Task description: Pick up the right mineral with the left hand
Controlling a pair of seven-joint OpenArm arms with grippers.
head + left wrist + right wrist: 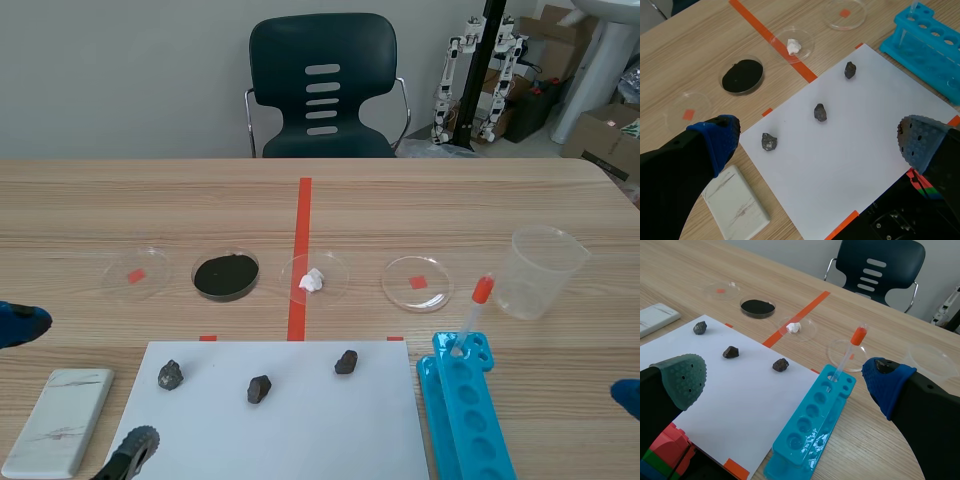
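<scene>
- While both arms hang well above the table's near edge, three dark minerals lie in a row on a white sheet of paper [300, 430].
- The right mineral [346, 362] rests near the paper's far right corner, with nothing touching it, close to the blue test-tube rack [465, 420].
- The middle mineral [259, 389] and the left mineral [170, 375] lie apart from it on the same sheet.
- The left gripper [820, 145] hangs off the paper's left side, fingers spread wide and holding nothing; the right mineral lies ahead of it, well apart from both pads.
- The right gripper [785, 380] is likewise spread wide and empty, out to the right of the rack.
- A dropper [473, 315] with an orange bulb stands in the rack's far end.
- Beyond the paper is a row of clear dishes: an empty dish [136, 273], a dish of black powder [226, 275], a dish with a white lump [315, 278], and another empty dish [417, 282].
- A clear plastic cup [540, 270] stands right of the dishes.
- A white marbled slab [58, 420] lies left of the paper.
</scene>
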